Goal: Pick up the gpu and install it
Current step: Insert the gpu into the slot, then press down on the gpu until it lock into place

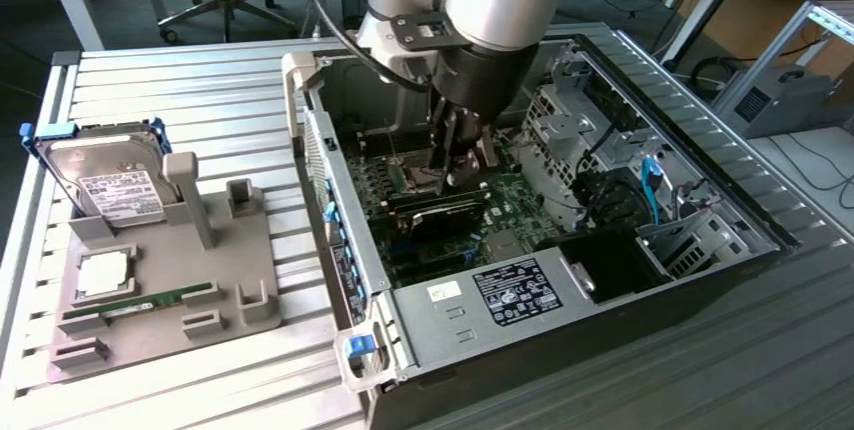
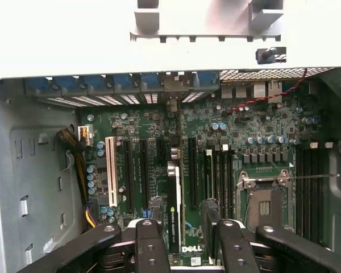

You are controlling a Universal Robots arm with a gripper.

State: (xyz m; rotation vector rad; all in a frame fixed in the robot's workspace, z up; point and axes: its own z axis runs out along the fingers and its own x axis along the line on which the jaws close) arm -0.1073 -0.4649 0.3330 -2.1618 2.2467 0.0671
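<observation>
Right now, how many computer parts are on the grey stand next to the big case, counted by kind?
Hard drive in blue frame: 1
Square silver chip: 1
Green RAM stick: 1
Total: 3

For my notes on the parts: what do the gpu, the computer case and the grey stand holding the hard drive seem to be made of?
The gpu: black circuit board, apparently with a matte plastic cover; it sits on the green motherboard below the gripper. The computer case: bare sheet metal, judging by its dull silver sheen and punched holes. The grey stand: probably matte plastic, uniform and unreflective, though the look leaves this open.
</observation>
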